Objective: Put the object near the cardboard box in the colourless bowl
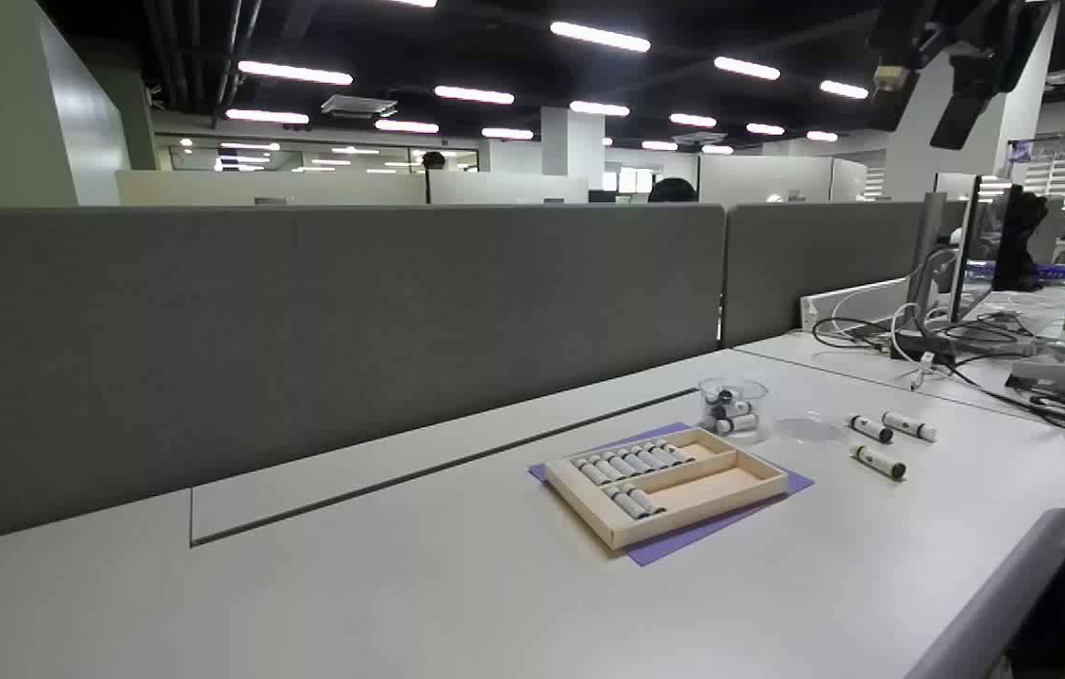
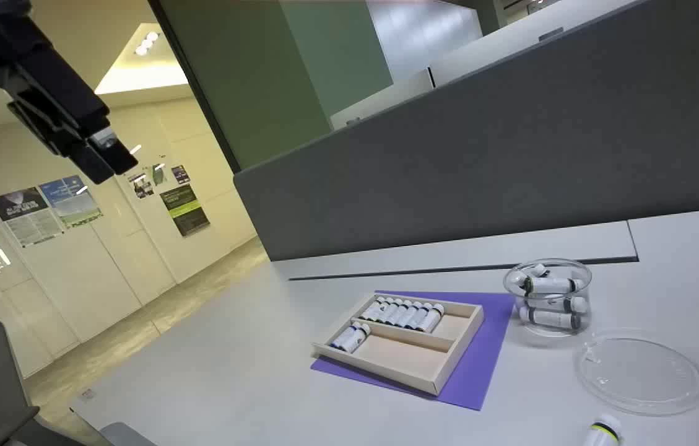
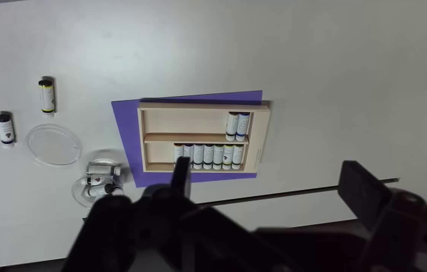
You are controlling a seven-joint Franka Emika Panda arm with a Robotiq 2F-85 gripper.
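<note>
The cardboard box is a shallow tan two-compartment tray (image 1: 711,488), also in an exterior view (image 2: 408,349) and in the wrist view (image 3: 183,119). One compartment holds a row of several small white bottles, the other two. The colourless bowl (image 1: 758,401) is a clear round vessel with several bottles inside; it shows in an exterior view (image 2: 586,291) and the wrist view (image 3: 78,192). Loose bottles (image 1: 878,462) lie on the table; one (image 3: 47,97) is closest to the tray. My gripper (image 3: 266,175) is open and empty, high above the table, also in both exterior views (image 1: 923,104) (image 2: 104,155).
A purple sheet (image 2: 479,365) lies under the tray. A flat clear lid (image 2: 640,375) lies beside the bowl, between it and the loose bottles. A grey partition (image 1: 324,349) runs along the table's back. Monitors and cables (image 1: 928,339) stand at the table's far end.
</note>
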